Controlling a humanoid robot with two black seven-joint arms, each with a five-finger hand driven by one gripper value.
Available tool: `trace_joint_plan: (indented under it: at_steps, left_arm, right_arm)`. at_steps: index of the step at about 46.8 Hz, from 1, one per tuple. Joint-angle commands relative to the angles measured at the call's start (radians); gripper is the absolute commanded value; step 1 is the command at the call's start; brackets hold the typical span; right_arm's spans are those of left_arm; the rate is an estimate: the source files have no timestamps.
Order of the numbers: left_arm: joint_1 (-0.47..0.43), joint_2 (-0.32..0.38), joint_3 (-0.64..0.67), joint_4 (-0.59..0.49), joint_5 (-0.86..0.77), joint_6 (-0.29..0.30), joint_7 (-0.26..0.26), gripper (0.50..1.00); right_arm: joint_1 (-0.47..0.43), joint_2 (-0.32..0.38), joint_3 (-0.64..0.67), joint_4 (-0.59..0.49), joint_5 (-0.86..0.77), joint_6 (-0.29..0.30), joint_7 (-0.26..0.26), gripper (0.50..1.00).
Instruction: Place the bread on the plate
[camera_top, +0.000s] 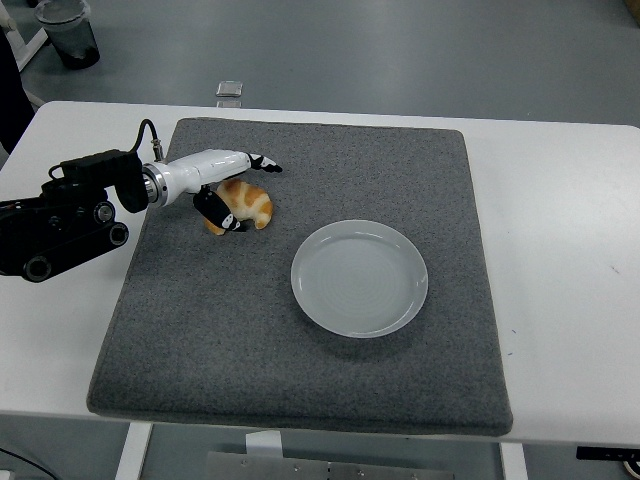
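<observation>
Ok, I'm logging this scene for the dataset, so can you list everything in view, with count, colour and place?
Bread: one, golden-brown croissant, on the mat's far left part.
Plate: one, pale grey-white, empty, on the mat to the right of the bread and nearer.
Mat: one, dark grey, covering the table's middle.
Table: one, white.
Small object: one, grey, on the floor beyond the table.
Dark bin: one, top left on the floor.
Left hand: one, white and black, fingers around the bread's left side.
</observation>
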Motion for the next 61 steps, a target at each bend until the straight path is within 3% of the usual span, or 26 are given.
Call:
trace_joint_plan:
  at_steps: [1,5,24,28,34,48,56,58,61]
  left_arm:
    - [0.0,0.0,0.002,-0.001,0.0,0.0,-0.002,0.821]
    - [0.0,0.0,0.002,0.001,0.0,0.0,-0.002,0.784]
    - [0.003,0.011,0.005,-0.01,0.002,-0.001,-0.015,0.78]
    - [0.0,0.014,0.032,-0.01,0.0,-0.001,-0.018,0.686]
    - [-0.005,0.017,0.055,-0.01,0.0,0.0,-0.041,0.628]
    - [-0.009,0.02,0.054,-0.01,-0.003,0.0,-0.045,0.587]
    - [-0.028,0.041,0.045,-0.013,-0.006,0.0,-0.045,0.542]
    - [-0.035,0.048,0.045,-0.019,-0.006,0.0,-0.045,0.5]
    - [-0.052,0.063,0.046,-0.036,-0.006,0.0,-0.046,0.5]
  right_arm:
    - [0.0,0.0,0.0,-0.001,0.0,0.0,0.0,0.93]
    - [0.0,0.0,0.0,-0.001,0.0,0.0,0.0,0.93]
    - [0.0,0.0,0.0,0.0,0.0,0.0,0.0,0.93]
    - [0.0,0.0,0.0,0.0,0.0,0.0,0.0,0.932]
    - [0.0,0.0,0.0,-0.001,0.0,0.0,0.0,0.93]
    - [0.0,0.0,0.0,0.0,0.0,0.0,0.0,0.93]
    - [0.0,0.0,0.0,0.0,0.0,0.0,0.0,0.93]
    - [0.0,0.0,0.0,0.0,0.0,0.0,0.0,0.93]
    - [0.0,0.0,0.0,-0.001,0.0,-0.001,0.0,0.93]
